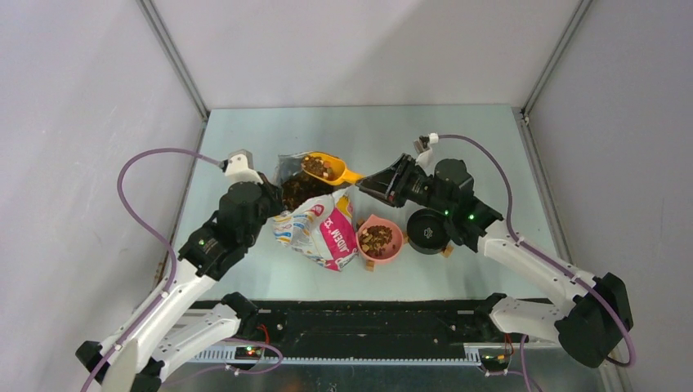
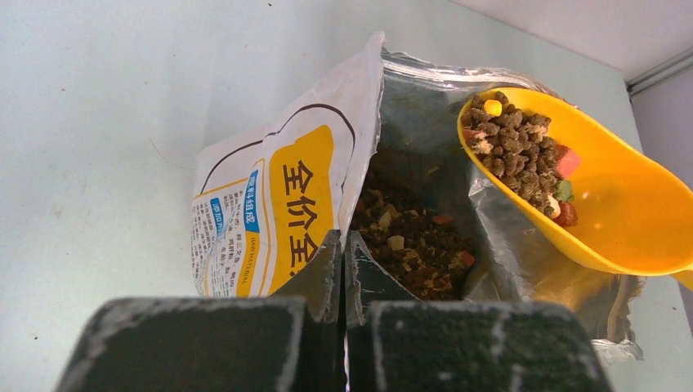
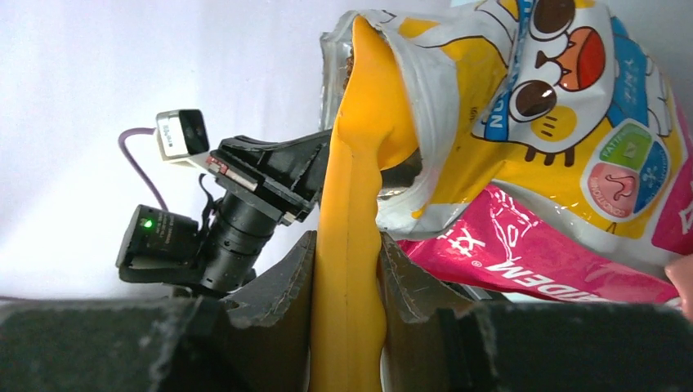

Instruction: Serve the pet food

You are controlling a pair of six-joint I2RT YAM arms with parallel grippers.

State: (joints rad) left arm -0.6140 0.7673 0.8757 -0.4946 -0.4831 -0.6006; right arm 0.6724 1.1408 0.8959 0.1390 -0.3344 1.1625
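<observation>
Glossy bag [image 2: 270, 204] — crinkled foil lining, smooth scoop [image 2: 637, 212], seemingly plastic, matt kibble [image 2: 515, 155]

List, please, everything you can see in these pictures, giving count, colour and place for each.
bag: one, white, yellow and pink, lying open mid-table
scoop: one, yellow, loaded, at the bag's mouth
pink bowl: one, pink, right of the bag
black bowl: one, black, right of the pink bowl, beneath the right arm
pet food: many pellets, mostly brown and tan, in the scoop, the bag and the pink bowl
table: one, pale green, under everything
left gripper: one, black, shut on the bag's edge
right gripper: one, black, shut on the scoop's handle
</observation>
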